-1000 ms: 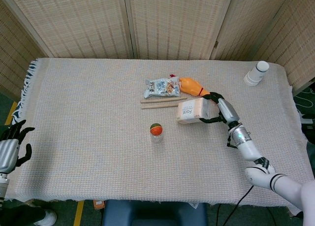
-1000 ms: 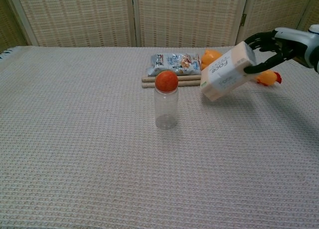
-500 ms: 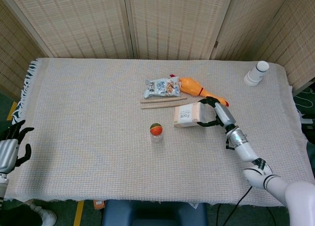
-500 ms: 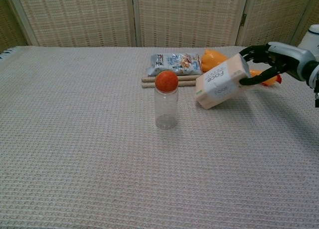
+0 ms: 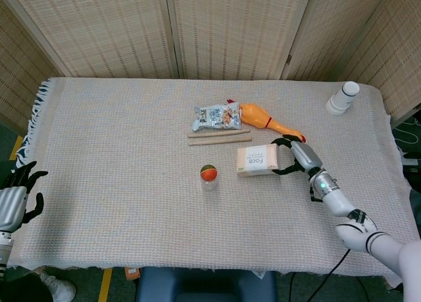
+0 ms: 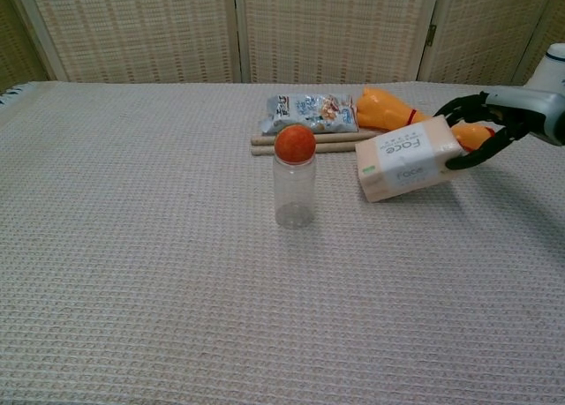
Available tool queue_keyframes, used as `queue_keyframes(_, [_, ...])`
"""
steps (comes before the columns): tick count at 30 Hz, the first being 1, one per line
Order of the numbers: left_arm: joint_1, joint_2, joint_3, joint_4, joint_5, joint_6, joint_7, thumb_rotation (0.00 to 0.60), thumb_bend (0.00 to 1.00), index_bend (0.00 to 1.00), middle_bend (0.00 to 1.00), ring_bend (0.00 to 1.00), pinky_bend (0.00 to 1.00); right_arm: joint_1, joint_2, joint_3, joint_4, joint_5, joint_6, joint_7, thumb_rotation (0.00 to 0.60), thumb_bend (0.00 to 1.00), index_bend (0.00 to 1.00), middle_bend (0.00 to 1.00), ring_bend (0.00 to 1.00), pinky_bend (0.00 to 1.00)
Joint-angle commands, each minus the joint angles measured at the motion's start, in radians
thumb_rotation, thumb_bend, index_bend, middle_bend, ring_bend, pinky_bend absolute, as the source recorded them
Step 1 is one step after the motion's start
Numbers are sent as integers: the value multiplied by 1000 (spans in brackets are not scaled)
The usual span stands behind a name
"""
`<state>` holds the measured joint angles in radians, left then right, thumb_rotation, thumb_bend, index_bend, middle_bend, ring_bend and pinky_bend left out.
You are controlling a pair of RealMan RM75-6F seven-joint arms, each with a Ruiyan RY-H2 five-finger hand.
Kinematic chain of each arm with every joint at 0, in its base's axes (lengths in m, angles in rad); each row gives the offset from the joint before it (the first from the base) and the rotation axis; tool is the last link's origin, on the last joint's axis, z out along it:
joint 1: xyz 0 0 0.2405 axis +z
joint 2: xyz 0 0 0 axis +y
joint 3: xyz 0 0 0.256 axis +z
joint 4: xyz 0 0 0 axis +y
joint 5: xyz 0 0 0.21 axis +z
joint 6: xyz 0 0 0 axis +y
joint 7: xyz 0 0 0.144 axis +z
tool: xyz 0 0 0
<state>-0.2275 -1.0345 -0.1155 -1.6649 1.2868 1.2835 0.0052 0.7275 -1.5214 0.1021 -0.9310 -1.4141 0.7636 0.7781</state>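
Two hands: right hand grasps pale rectangular tissue pack by its end — held tilted low over woven tablecloth | left hand empty, fingers apart, off the edge.

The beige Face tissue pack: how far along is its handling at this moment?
Not yet down: the beige Face tissue pack is held tilted low over the woven tablecloth near the orange rubber chicken. In hand: the right hand grips its end. Left: set down and release. The left hand is idle at the table edge.

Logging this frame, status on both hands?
Right robot hand grips tissue pack, pack low over the cloth. Left robot hand open, off table edge. Rubber chicken just behind pack; bottle clear to its left.
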Motion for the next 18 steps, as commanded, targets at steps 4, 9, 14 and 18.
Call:
queue_keyframes(4, [0,-1,-1,2,-1,1,1,600,632,220,0,0,108,9,39,-2,-54,32,-57,-72,600,297,228,216,7,0])
queue_keyframes(9, [0,-1,0,3,-1,0,1,600,632,220,0,0,108,15,61,-1,-86,58,-96,-138,600,265,137,97,0,0])
queue_keyframes(14, [0,0,0,0,-1,1,3,600,632,220,0,0,108,19,88,5,-126,102,-143,-212,600,223,51,3,0,0])
queue_keyframes(18, [0,-1,0,2,0,1,4,600,632,220,0,0,108,19,138,2,-194,137,-187,-269,600,187,1,0,0,0])
